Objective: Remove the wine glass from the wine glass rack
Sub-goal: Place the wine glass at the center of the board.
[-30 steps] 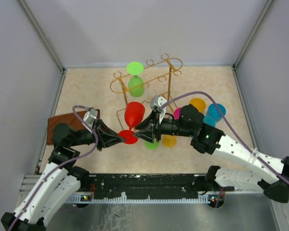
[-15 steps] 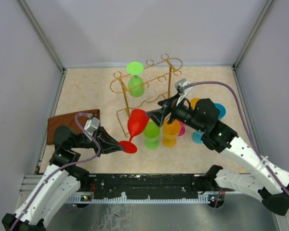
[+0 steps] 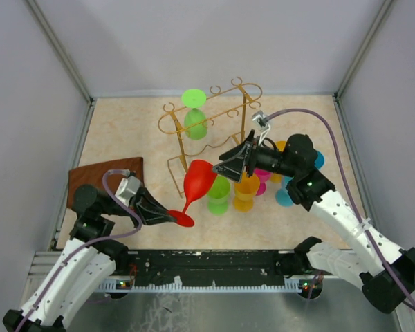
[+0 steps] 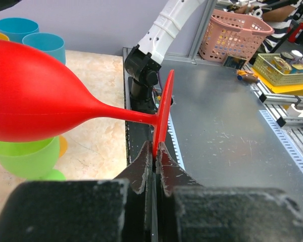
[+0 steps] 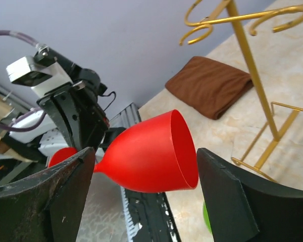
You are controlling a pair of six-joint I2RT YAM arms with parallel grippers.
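Beige bench [image 3: 117,138], gold wire wine glass rack [image 3: 244,128] at 12 o'clock. Red plastic wine glass [image 3: 197,181] off it (foot clamped in left hand [image 3: 170,216]). Right hand [image 3: 221,168] released, spread wide.

Left pincer [image 3: 171,216] clamped tight, right pincer [image 3: 223,168] seemingly spread.

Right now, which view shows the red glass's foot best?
Left wrist: the foot stands close, edge-on, pinched by the left gripper. Top view shows it small; right wrist shows only a sliver.
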